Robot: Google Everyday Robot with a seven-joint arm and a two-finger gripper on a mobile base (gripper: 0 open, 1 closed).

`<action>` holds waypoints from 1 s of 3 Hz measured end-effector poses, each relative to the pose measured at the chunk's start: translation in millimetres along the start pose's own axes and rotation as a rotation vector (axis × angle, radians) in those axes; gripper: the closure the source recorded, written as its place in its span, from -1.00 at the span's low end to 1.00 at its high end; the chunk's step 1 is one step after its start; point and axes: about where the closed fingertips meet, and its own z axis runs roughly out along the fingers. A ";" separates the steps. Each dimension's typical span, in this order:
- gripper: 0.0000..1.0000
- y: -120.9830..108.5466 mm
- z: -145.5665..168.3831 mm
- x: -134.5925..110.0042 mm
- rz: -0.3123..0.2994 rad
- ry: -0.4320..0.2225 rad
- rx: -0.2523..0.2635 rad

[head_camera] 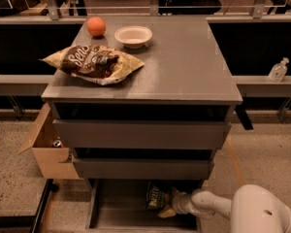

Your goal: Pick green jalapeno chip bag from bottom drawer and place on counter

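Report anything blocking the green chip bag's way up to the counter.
The end effector is at the green jalapeno chip bag in the bottom drawer; the two upper drawers overhang it below the counter.

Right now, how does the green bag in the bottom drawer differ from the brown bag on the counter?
The green jalapeno chip bag is small and green; the brown chip bag is larger, brown and cream. The green one sits in the bottom drawer with the gripper beside it; the brown one lies flat on the counter. Both are snack bags.
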 end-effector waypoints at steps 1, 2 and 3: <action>-0.19 -3.2 4.1 14.0 0.004 0.006 -0.010; 0.46 -6.0 -2.3 22.2 0.001 -0.008 -0.021; 0.92 -6.1 -5.1 19.7 0.000 -0.008 -0.021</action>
